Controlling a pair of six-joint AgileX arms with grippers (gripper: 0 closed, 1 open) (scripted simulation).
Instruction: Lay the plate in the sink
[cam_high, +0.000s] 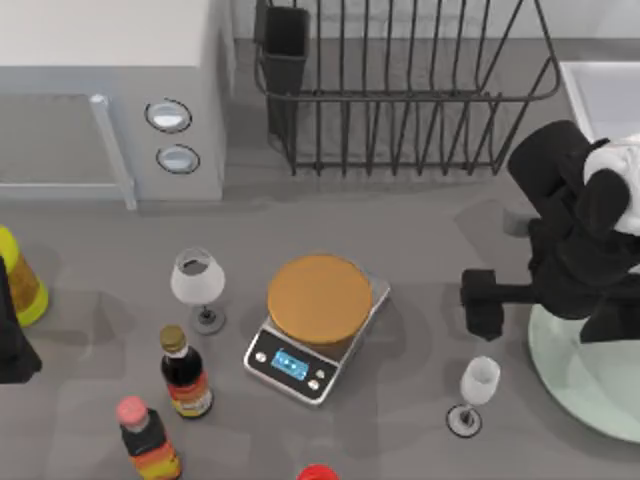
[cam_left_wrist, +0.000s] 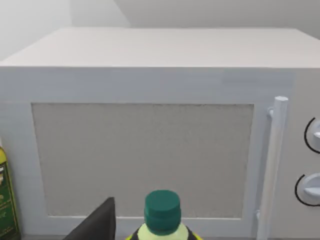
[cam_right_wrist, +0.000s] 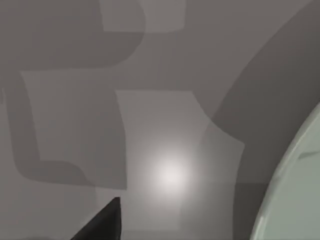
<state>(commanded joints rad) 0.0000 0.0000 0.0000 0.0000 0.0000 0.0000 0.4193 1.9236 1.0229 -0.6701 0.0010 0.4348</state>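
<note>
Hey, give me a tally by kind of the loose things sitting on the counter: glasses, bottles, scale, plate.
Wine glasses: 2
Dark sauce bottles: 2
Yellow bottle: 1
Scale: 1
Plate: 1
Green-labelled bottle: 1
Other red-capped item: 1
Total: 9

Colours and patterns of objects on the grey tabletop (cam_high: 420, 230).

Pale mint-green glossy plate (cam_high: 585, 385) at the right edge; white-rimmed sink (cam_high: 590, 90) at the back right corner; black wire rack (cam_high: 400, 90) along the back edge; silver scale (cam_high: 315, 335) with orange-brown disc and blue display, centre; white microwave (cam_high: 110, 90) at the back left corner; dark sauce bottles (cam_high: 185, 375) with red-yellow labels near the front edge; black right arm (cam_high: 580, 250).
</note>
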